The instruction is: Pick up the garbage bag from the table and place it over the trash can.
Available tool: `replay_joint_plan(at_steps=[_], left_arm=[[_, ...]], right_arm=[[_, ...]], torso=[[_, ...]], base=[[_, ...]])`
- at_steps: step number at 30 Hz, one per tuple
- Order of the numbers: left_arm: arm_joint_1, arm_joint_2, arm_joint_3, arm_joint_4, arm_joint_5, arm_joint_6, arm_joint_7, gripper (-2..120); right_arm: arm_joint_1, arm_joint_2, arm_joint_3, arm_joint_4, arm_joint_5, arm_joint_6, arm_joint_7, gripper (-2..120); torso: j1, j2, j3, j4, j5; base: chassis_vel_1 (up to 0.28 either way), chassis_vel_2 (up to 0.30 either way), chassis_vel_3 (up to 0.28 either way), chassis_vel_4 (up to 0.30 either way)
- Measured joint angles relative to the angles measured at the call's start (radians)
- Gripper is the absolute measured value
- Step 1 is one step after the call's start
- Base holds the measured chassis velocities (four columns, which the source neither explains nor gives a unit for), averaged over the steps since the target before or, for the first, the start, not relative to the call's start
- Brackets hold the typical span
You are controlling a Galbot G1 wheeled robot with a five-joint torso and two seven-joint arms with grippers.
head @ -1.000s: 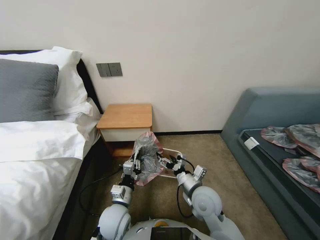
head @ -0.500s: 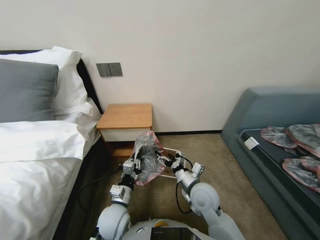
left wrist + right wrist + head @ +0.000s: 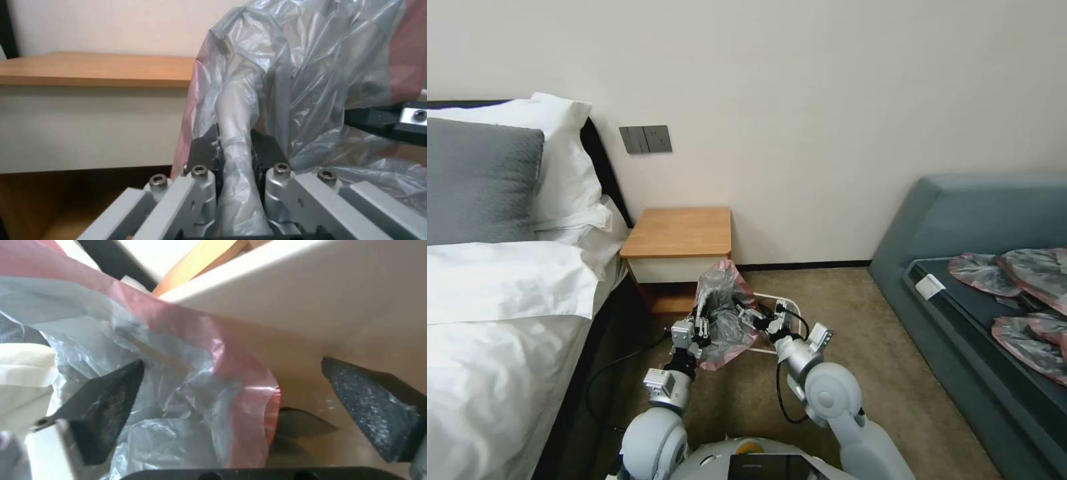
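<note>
Right gripper (image 3: 746,312) now farther into the garbage bag (image 3: 720,293).

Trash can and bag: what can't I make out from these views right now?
- Trash can: head view shows its cream rim; the garbage bag and both arms hide its sides.
- Bag's far edge: whether it hooks the rim is hidden by crumpled plastic.
- Right gripper: open around the pinkish rim; contact is unclear.
- Left gripper: clamps a fold; the bag's bottom is cut off.
</note>
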Motion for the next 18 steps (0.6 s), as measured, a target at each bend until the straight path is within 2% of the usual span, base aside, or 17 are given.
replay_joint_plan(at_steps=[1, 4, 5, 9, 10, 13, 15, 17, 18], left_arm=[[0.000, 0.000, 0.000, 0.000, 0.000, 0.000, 0.000, 8], [-0.001, -0.001, 0.000, 0.000, -0.001, 0.000, 0.000, 8], [-0.001, -0.001, 0.000, 0.000, -0.001, 0.000, 0.000, 8], [-0.002, -0.001, 0.001, 0.002, -0.003, 0.001, 0.000, 7], [-0.002, -0.001, 0.001, 0.002, -0.003, 0.001, 0.000, 7], [-0.003, -0.001, 0.000, 0.004, -0.011, 0.004, -0.001, 7], [-0.004, -0.001, 0.000, 0.005, -0.015, 0.008, -0.003, 7], [-0.006, -0.002, 0.000, 0.007, -0.023, 0.015, -0.006, 7], [-0.006, -0.002, 0.000, 0.007, -0.023, 0.015, -0.006, 7]], right_arm=[[0.000, 0.000, 0.000, 0.000, 0.000, 0.000, 0.000, 96], [0.000, 0.003, -0.001, -0.005, -0.001, 0.006, -0.009, 84], [0.000, 0.003, -0.001, -0.005, -0.001, 0.006, -0.009, 84], [0.000, 0.007, -0.004, -0.014, -0.021, 0.015, -0.027, 64], [0.000, 0.007, -0.004, -0.014, -0.021, 0.015, -0.027, 64], [0.001, 0.010, -0.007, -0.019, -0.039, 0.022, -0.036, 50], [0.000, 0.011, -0.008, -0.019, -0.043, 0.023, -0.038, 46], [-0.003, 0.011, -0.010, -0.021, -0.059, 0.029, -0.044, 34], [-0.003, 0.011, -0.010, -0.021, -0.059, 0.029, -0.044, 34]], torso=[[0.000, 0.000, 0.000, 0.0000, 0.0000], [0.000, 0.000, 0.000, 0.0000, 0.0000], [0.000, 0.000, 0.000, 0.0000, 0.0000], [0.000, 0.000, 0.000, 0.0000, 0.0000], [0.000, 0.000, 0.000, 0.0000, 0.0000], [0.000, 0.000, 0.000, 0.0000, 0.0000], [0.000, 0.000, 0.000, 0.0000, 0.0000], [0.000, 0.000, 0.000, 0.0000, 0.0000], [0.000, 0.000, 0.000, 0.0000, 0.0000]], base=[[0.000, 0.000, 0.000, 0.000], [0.000, 0.000, 0.000, 0.000], [0.000, 0.000, 0.000, 0.000], [0.000, 0.000, 0.000, 0.000], [0.000, 0.000, 0.000, 0.000], [0.000, 0.000, 0.000, 0.000], [0.000, 0.000, 0.000, 0.000], [0.000, 0.000, 0.000, 0.000], [0.000, 0.000, 0.000, 0.000]])
